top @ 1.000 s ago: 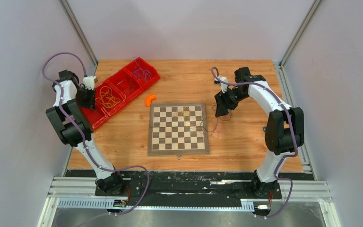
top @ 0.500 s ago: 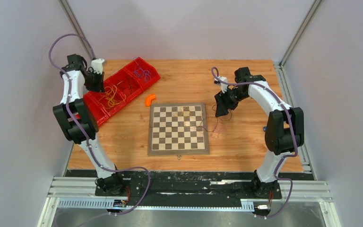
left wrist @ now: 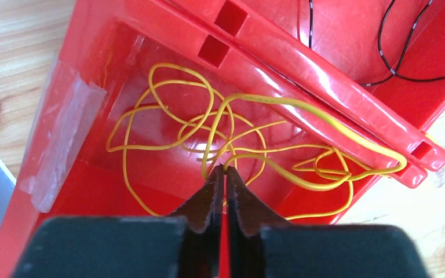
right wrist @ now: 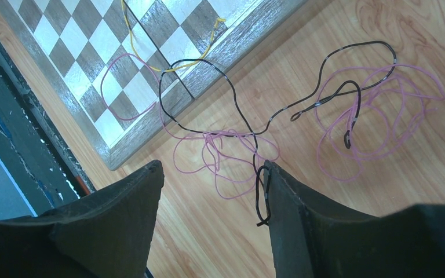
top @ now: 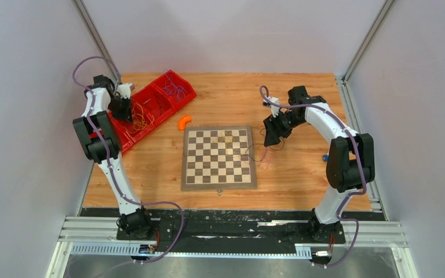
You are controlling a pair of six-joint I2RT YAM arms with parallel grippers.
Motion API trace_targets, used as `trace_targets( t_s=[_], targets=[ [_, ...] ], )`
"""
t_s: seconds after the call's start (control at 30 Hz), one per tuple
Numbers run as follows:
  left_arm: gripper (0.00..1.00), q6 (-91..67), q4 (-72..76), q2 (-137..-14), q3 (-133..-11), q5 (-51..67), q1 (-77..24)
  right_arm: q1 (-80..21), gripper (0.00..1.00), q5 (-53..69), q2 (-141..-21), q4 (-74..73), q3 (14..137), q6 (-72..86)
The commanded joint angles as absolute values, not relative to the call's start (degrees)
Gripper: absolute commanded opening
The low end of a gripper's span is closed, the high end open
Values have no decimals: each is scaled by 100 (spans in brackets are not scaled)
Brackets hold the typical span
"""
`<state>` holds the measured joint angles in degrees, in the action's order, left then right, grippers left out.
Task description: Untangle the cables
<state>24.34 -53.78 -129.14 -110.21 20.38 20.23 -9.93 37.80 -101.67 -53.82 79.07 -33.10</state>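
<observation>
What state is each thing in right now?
left claw, shut on a yellow cable in the red bin.
right claw, open, holding nothing.
yellow cable, tangled, one strand pinched.
black cable, loose, crossing the chessboard edge.
pink cable, loose, tangled with it.

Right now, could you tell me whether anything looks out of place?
Yes: a pink cable and a black cable lie tangled, trailing off the chessboard onto the table; in the bin, a yellow cable loops onto the divider.

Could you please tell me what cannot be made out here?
Left wrist: how many yellow cable strands the left gripper pinches; fingertips cover them.
Top view: pink and black cables beside chessboard, too thin to trace.
Left wrist: black cable cut off by top edge.
</observation>
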Motion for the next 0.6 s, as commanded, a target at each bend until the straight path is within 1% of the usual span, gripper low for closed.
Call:
trace_targets(
  t_s=[0.0, 0.03, 0.07, 0.1, 0.13, 0.17, 0.23, 0.27, 0.37, 0.43, 0.53, 0.57],
  targets=[
    [18, 2336, -5605, -12774, -11230, 1972, 1974, -1002, 63, 3999, -9926, -5117, 7853, -3291],
    [36, 2324, -5624, -12666, -11227, 2110, 1980, -1010, 63, 3999, -9942, -5102, 7869, -3290],
    [44, 2277, -5596, -12582, -11194, 2176, 1978, -1011, 63, 4010, -9943, -5106, 7886, -3280],
    [57, 2242, -5562, -12363, -11169, 2311, 1978, -1006, 63, 4015, -9951, -5095, 7893, -3293],
    [61, 2204, -5513, -12124, -11153, 2373, 1975, -1006, 63, 4031, -9948, -5097, 7912, -3288],
    [67, 2196, -5498, -12016, -11162, 2494, 1972, -1009, 63, 4040, -9962, -5087, 7925, -3288],
    [75, 2216, -5625, -11720, -11261, 2660, 1970, -1003, 63, 4047, -9959, -5088, 7949, -3289],
    [77, 2259, -5678, -11561, -11369, 2696, 1969, -1009, 63, 4043, -9954, -5084, 7953, -3283],
    [94, 2419, -5918, -11263, -11589, 2703, 1922, -995, 63, 3965, -9923, -5080, 7930, -3266],
    [98, 2584, -5962, -11036, -11563, 2652, 1854, -993, 63, 3862, -9876, -5079, 7860, -3267],
    [100, 2828, -5814, -10542, -11273, 2707, 1652, -981, 64, 3550, -9827, -5068, 7684, -3249],
    [100, 2860, -5650, -10430, -11010, 2733, 1483, -977, 64, 3391, -9839, -5037, 7626, -3201]
  ],
)
